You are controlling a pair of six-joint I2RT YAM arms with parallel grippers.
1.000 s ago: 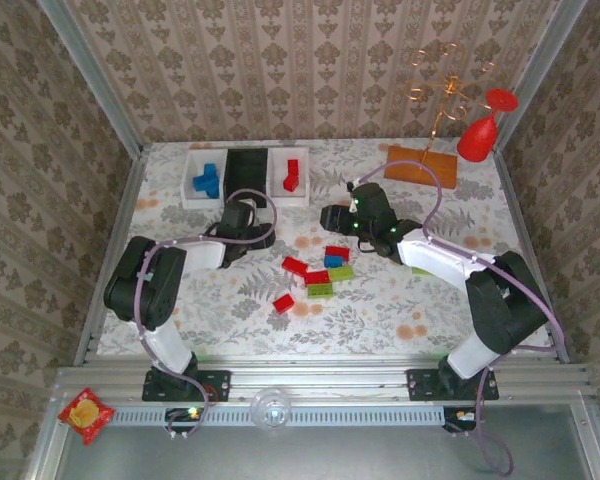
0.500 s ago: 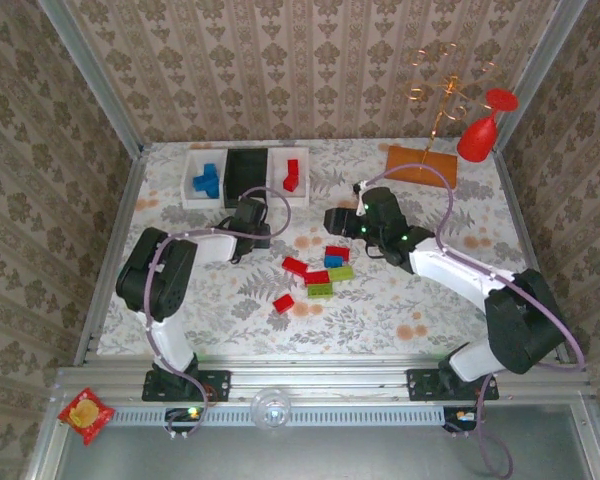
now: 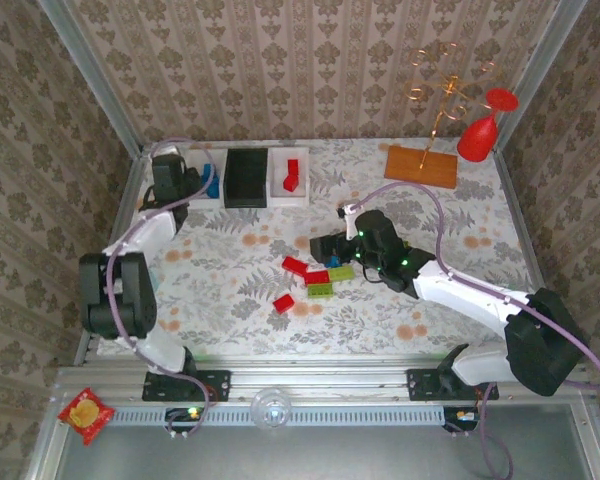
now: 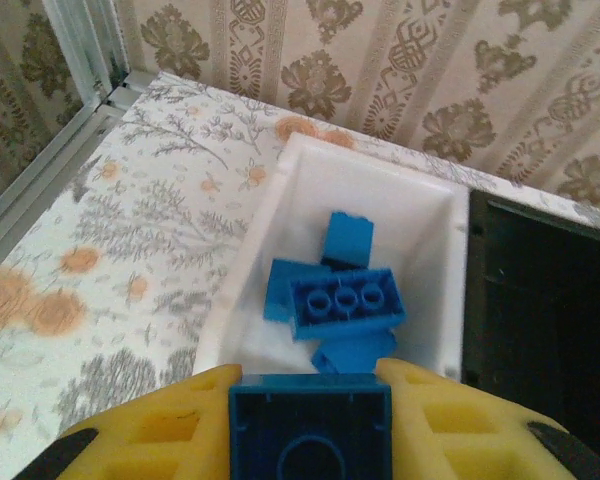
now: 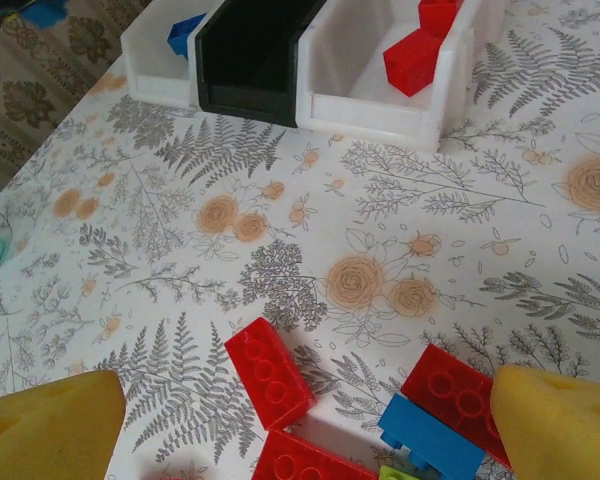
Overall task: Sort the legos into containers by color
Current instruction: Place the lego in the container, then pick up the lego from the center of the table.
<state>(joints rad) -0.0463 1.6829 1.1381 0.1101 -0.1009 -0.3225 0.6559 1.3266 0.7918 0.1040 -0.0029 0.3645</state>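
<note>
From above, we are holding the left tool (image 3: 170,182) by the far-left white bin (image 3: 208,197), the right tool (image 3: 327,245) over the loose legos (image 3: 320,277). At the left wrist, we are clamping a light, stiff, slick blue brick (image 4: 310,440) by its flat sides above that bin's near rim. At the right wrist, our tool is gaping wide, a red brick (image 5: 268,372) lying below the gap.

Containers (image 3: 246,178) in row at rear; legos (image 3: 317,277) scattered before them, some inside.
</note>
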